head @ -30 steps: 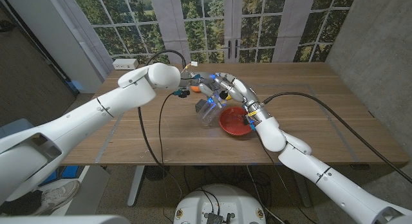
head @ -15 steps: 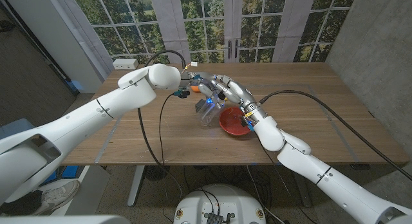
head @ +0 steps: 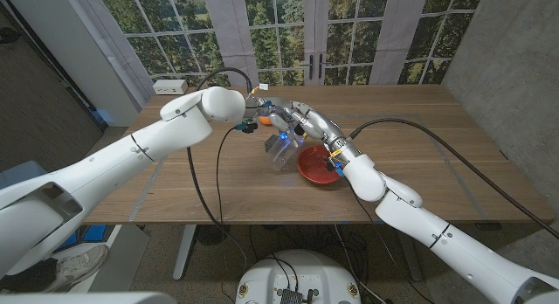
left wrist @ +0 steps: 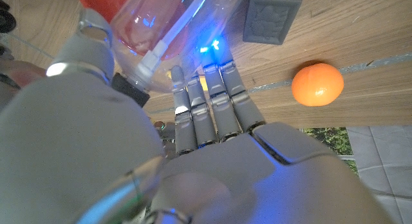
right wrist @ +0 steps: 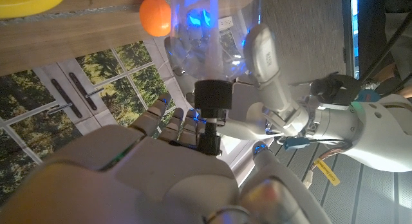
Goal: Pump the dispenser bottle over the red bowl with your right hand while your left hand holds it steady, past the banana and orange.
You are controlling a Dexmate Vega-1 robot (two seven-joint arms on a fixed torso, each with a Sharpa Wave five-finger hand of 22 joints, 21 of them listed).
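Tall paned windows with green trees beyond stand behind the wooden table, and a white power strip lies at its far left corner; near the middle of the table the clear dispenser bottle leans, tilted, just beside the red bowl on the bowl's left side; the left hand reaches in from the left and its fingers lie straight along the bottle's clear wall, with the bottle's white dip tube showing through the plastic in the left wrist view, so the hand holds the bottle at its upper part, though how the thumb sits I cannot tell; the right hand comes over the bowl from the right, fingers open by the bottle's black pump head, which the right wrist view shows just past its knuckles; blue light glows on the bottle where the hands meet; the orange sits on the table well behind the bottle, near a grey block; the yellow banana lies farther along the table beside the orange.
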